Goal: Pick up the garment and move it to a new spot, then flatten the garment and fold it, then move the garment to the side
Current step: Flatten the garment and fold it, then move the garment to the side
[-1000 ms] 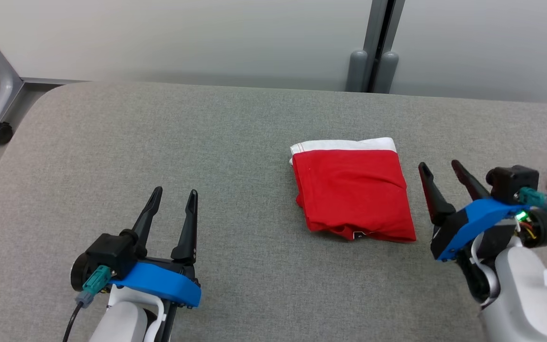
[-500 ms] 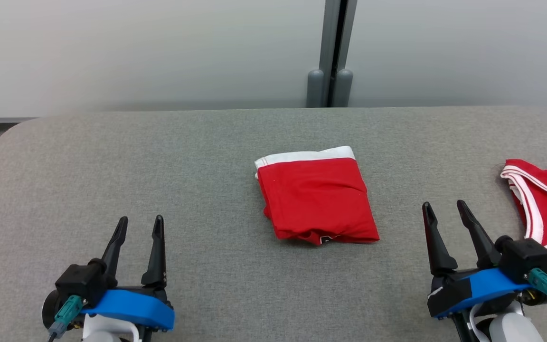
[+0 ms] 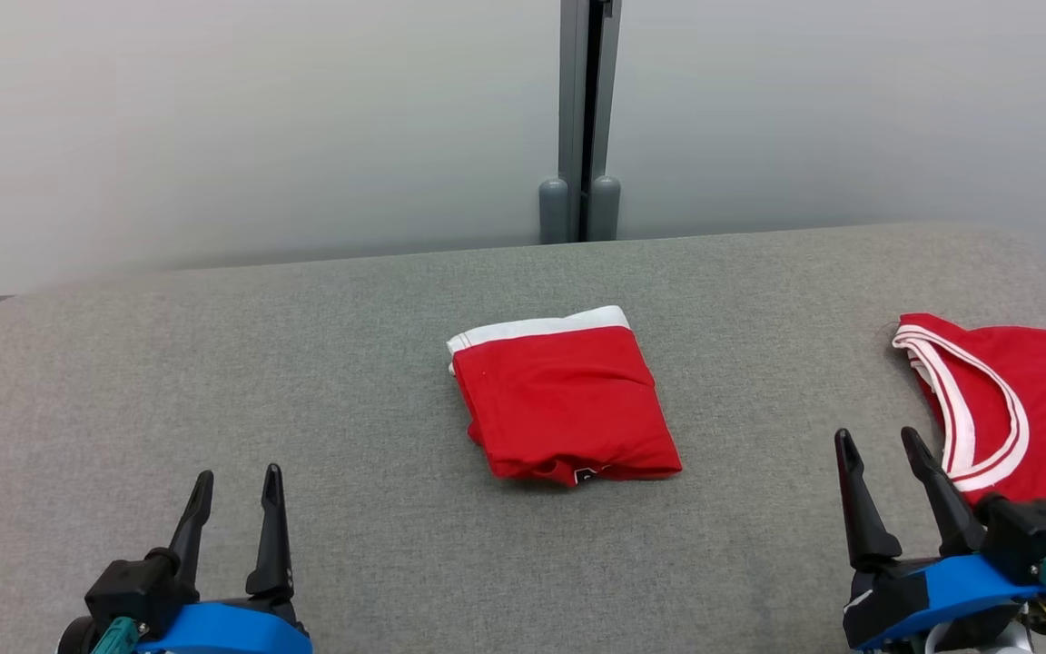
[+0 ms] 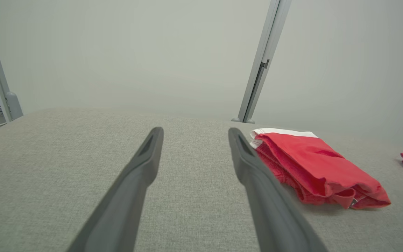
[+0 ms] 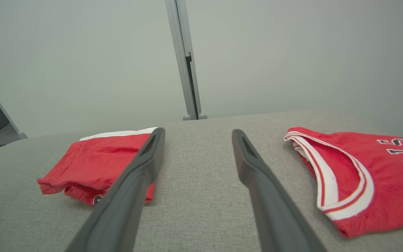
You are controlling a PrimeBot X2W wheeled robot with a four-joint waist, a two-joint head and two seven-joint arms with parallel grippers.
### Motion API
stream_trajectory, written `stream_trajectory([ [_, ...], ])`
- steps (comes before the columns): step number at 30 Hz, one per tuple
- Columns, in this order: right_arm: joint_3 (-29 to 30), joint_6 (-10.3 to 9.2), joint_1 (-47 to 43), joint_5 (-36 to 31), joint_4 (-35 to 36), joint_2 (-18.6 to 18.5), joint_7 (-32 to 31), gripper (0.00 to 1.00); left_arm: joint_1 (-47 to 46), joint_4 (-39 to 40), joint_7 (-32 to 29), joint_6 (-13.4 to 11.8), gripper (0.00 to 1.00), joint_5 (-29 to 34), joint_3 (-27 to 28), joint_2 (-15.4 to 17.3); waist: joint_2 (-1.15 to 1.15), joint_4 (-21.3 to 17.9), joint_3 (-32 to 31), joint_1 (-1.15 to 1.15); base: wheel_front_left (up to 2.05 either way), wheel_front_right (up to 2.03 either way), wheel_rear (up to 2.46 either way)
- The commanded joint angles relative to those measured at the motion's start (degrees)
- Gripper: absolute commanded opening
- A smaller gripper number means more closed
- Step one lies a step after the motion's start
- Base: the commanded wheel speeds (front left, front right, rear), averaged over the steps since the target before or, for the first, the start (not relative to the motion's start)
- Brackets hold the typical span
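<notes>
Lying folded in a neat rectangle, the red garment [image 3: 564, 404] sits at the middle of the grey desk [image 3: 305, 363], its white band along the far edge. A small dark print at its near fold is too small to read. There are two red garments: the second, a jersey [image 3: 1022, 409] with white-trimmed armhole, lies flat at the right, well apart, cut off by the frame, its lettering only partly seen. Two claws hover near: left claw [image 3: 239, 475] and right claw [image 3: 877, 438], both with fingers apart and empty.
</notes>
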State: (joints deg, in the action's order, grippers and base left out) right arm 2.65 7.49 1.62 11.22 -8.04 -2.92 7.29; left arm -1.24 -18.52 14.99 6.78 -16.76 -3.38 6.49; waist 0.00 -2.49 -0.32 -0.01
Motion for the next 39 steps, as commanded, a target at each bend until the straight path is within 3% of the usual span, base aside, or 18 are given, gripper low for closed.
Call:
stream_trajectory([
  [1, 0.17, 0.01, -1.08, -0.18, -0.18, 0.03, -0.45, 1.0, 0.61, -0.29, 0.25, 0.17, 1.0, 0.52, 0.39, -0.03, 0.0, -0.2, -0.21, 0.01, 0.0, 0.0, 0.0],
  [32, -0.31, 0.01, -1.42, -0.98, -4.06, 0.03, -1.63, 1.0, -1.15, -2.68, 0.25, 0.68, 1.0, 1.26, 0.3, -0.07, 0.0, 1.89, -0.31, 0.01, 0.0, 0.0, 0.0],
  [36, -1.52, 0.01, 0.57, -0.69, -4.34, 0.03, -3.6, 1.0, -1.48, -2.72, 0.25, 0.72, 1.0, 1.18, -0.08, -0.05, 0.0, 2.46, 0.06, 0.01, 0.0, 0.0, 0.0],
  [39, -1.6, 0.01, 3.59, -0.54, -5.73, -0.02, -9.8, 1.0, -1.77, -2.42, 0.25, 0.75, 1.0, 1.17, -0.36, -0.03, 0.0, 2.95, 0.69, 0.01, 0.0, 0.0, 0.0],
])
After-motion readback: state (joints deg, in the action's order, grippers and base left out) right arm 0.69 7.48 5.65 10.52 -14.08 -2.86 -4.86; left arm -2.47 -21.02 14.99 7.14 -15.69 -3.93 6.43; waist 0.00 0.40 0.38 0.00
